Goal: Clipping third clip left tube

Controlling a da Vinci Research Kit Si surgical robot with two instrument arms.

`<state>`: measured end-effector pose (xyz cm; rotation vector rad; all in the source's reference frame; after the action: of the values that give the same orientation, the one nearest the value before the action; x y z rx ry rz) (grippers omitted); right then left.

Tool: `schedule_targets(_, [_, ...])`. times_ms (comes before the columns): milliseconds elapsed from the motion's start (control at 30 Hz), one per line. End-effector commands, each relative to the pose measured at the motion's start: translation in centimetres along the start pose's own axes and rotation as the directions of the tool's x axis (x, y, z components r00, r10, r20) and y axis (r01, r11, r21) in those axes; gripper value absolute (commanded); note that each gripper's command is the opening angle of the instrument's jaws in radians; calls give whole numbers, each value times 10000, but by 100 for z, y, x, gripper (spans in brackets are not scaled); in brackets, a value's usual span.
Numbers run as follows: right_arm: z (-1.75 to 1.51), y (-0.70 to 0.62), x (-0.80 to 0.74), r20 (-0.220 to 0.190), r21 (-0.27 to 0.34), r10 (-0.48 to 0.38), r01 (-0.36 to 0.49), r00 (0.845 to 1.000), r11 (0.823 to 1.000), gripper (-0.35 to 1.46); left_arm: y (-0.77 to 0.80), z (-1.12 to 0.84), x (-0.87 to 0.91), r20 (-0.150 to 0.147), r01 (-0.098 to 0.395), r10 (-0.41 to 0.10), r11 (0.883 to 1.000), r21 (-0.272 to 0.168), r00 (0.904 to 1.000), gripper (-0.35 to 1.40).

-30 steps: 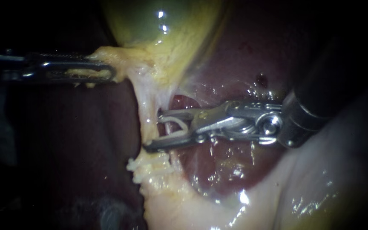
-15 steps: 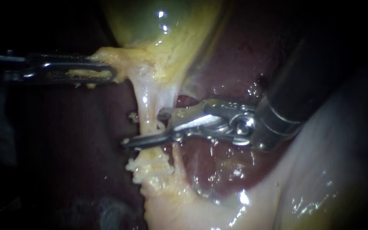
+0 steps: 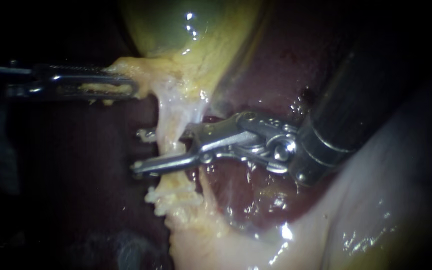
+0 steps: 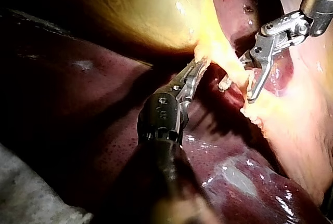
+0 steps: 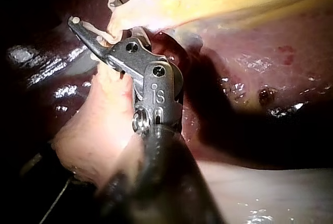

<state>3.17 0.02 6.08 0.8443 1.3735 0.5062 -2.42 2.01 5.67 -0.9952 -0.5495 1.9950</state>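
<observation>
A pale tube (image 3: 170,117) runs down from the neck of the yellow-green gallbladder (image 3: 191,35) to the pale clips already closed across it. My right instrument (image 3: 138,150) comes in from the right, and its open jaws straddle this tube, both tips showing past the tube's left side. In the right wrist view those jaws (image 5: 92,11) carry a pale clip (image 5: 99,30) against the tube (image 5: 118,18). My left instrument (image 3: 126,87) is shut on yellow tissue at the gallbladder's neck and holds it out to the left. The left wrist view shows that grip (image 4: 196,68) too.
Dark red liver (image 3: 276,75) lies behind and beside the tube. A pale glistening fold of tissue (image 3: 376,210) fills the lower right. My right instrument's dark shaft (image 3: 356,100) covers the upper right. A thinner strand (image 3: 208,187) runs down to the right of the tube.
My right instrument has moved left: its jaws stood right of the tube with the clip showing and now reach around and past it. My left instrument has held still.
</observation>
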Motion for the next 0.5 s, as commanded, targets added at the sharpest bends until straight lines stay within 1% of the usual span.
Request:
schedule_targets(33, [0, -3, 2, -39, 64, 0, 0, 10000, 10000, 50, 0, 0, 0, 6, 0, 0, 10000, 13, 10000, -35])
schedule_targets(133, [2, -9, 7, -77, 202, 7, -6, 10000, 9998, 49, 0, 0, 0, 6, -1, 1, 10000, 14, 10000, -35])
schedule_targets(233, [1, -10, 8, -73, 228, 9, -7, 10000, 9997, 48, 0, 0, 0, 6, -2, 2, 10000, 14, 10000, -35])
schedule_targets(333, [-5, -8, 7, -56, 272, 185, -184, 9998, 9995, 41, 0, 0, 0, 5, -3, 3, 10000, 14, 10000, -35])
schedule_targets(500, [-18, 2, 4, -92, 24, 185, -185, 9998, 9998, 27, 0, 0, 0, 5, -3, 3, 10000, 14, 10000, -35])
